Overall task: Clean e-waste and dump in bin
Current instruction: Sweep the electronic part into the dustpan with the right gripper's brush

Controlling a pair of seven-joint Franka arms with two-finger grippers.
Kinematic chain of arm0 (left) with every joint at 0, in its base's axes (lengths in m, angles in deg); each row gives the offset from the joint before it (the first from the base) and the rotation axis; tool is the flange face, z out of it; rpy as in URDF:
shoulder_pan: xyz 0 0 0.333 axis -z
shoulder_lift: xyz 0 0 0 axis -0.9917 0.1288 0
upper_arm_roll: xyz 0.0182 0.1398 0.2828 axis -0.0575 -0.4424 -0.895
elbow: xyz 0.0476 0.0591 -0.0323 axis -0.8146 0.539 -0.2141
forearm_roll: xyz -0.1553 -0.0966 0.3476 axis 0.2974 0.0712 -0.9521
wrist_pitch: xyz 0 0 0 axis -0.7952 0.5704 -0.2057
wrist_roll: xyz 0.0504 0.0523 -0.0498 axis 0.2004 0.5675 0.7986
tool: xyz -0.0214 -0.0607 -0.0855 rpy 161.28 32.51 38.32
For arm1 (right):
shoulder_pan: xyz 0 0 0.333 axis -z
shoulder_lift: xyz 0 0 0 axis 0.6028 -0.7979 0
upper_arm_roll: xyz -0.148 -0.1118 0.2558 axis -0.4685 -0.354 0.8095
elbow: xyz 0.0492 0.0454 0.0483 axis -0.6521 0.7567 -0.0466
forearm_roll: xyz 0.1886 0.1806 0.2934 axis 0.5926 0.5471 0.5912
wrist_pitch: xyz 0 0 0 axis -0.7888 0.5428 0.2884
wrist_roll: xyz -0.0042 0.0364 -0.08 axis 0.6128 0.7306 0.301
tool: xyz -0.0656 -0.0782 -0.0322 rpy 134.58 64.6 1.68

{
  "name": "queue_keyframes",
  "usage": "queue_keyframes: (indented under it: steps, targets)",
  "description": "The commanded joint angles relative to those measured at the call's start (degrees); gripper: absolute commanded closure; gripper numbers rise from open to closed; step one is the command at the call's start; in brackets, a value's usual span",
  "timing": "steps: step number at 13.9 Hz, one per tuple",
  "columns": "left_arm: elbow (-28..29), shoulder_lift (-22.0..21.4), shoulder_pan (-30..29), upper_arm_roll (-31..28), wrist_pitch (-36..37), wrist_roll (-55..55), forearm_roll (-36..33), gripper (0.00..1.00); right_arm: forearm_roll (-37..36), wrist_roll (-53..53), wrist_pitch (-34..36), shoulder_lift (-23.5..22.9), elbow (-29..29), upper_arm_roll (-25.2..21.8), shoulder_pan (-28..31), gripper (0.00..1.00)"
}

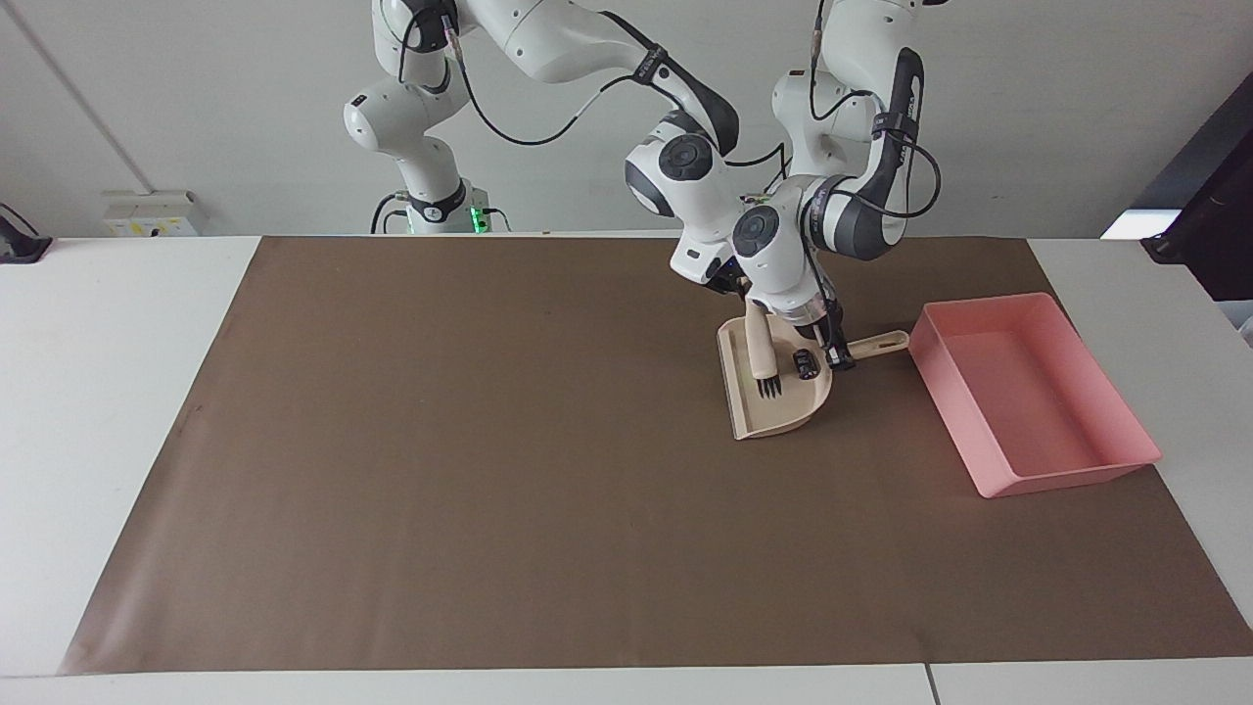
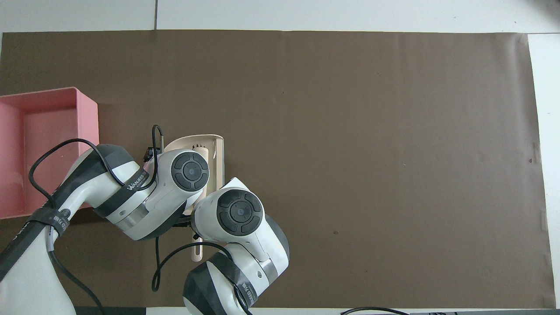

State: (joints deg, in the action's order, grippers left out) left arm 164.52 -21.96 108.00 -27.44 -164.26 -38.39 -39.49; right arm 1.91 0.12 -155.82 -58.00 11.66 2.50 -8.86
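Right hand [image 1: 732, 291] clamped on the brush [image 1: 761, 354], left hand [image 1: 840, 354] on the dustpan [image 1: 752, 416]; the e-waste [image 1: 805, 364] lies inside.

Facing camera: high, across the table [image 1: 117, 392], looking at both arm bases from a distance. Overhead camera: above the robots' end, looking steeply down and forward. Both views share the brown mat [image 1: 489, 470], dustpan [image 1: 749, 416] and pink bin [image 1: 1038, 480], half a turn apart.
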Motion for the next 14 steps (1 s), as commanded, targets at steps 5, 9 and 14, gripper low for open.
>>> queue_keyframes:
  steps: [5, 9, 14]
  targets:
    - [2.27, -4.26, -5.97, 0.07, -7.72, -11.01, 6.9, 1.0, -3.46, 1.72, 25.41, 17.1, 4.39, -0.1, 7.87, 1.0]
    - [0.16, -9.45, -11.42, -0.36, -7.01, -17.88, 10.77, 1.0, -14.11, 2.33, 40.45, 25.71, 5.71, -0.02, 17.34, 1.0]
    - [-8.44, -9.99, -20.72, -0.63, -2.44, -28.41, 12.71, 1.0, -22.01, 21.98, 46.99, 28.72, 8.25, -0.01, 40.1, 1.0]
